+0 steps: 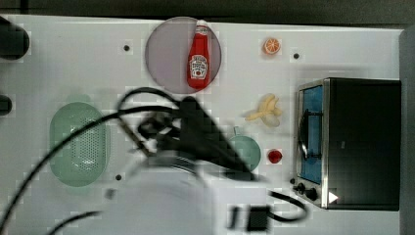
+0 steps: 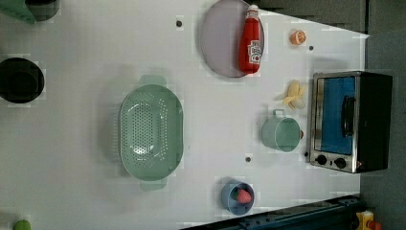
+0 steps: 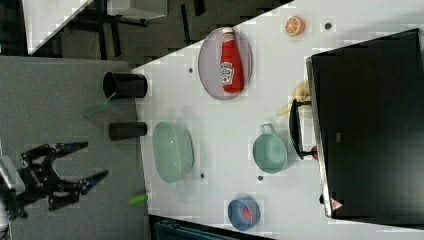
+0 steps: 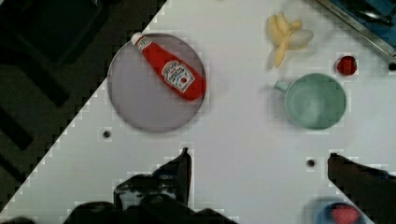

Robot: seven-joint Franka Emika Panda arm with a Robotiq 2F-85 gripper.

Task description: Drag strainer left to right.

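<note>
White and broad, the desk (image 2: 72, 143) carried everything. Largest upon it was the black toaster oven (image 2: 352, 120) with its blue glass door, at the left view's right edge. The strainer (image 2: 151, 132), pale mint and oval, sat well apart from it toward the left view's left, upright, nothing touching it. A grey plate (image 2: 220, 40) bore a red ketchup bottle (image 2: 251, 40) lying on its side. The teal cup (image 2: 281, 134) stood just beside the oven, a peeled banana (image 2: 294, 96) near it. A small blue bowl (image 2: 237, 197) held a strawberry (image 2: 243, 195). The gripper (image 4: 257, 172) hung above the desk with fingers (image 4: 182, 170) spread wide, holding nothing.
</note>
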